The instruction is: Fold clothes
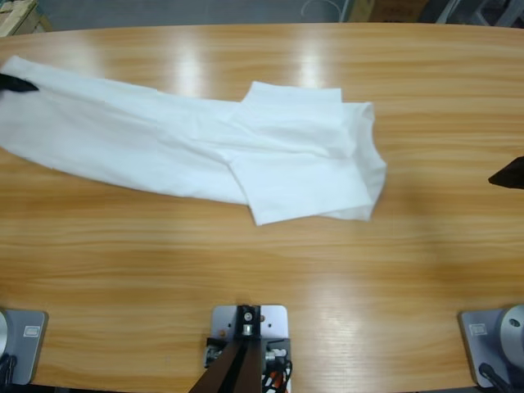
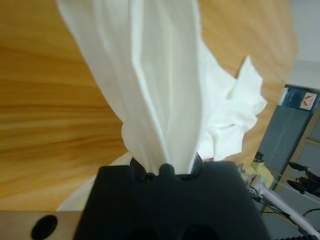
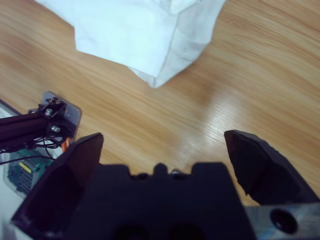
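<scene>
The clothes are one white T-shirt (image 1: 205,143) lying in a long, crumpled band from the table's left edge to right of the middle, its right end folded over on itself. My left gripper (image 1: 20,83) is at the far left edge, shut on the shirt's end; in the left wrist view the cloth (image 2: 160,90) fans out taut from the gripper (image 2: 165,167). My right gripper (image 1: 506,174) hangs at the right edge, apart from the shirt. In the right wrist view it (image 3: 165,145) stands wide open over bare wood, with the shirt's folded corner (image 3: 140,35) ahead.
The wooden table (image 1: 246,262) has bare wood in front of and to the right of the shirt. A blue-grey cabinet (image 2: 290,130) stands beyond the table's end in the left wrist view.
</scene>
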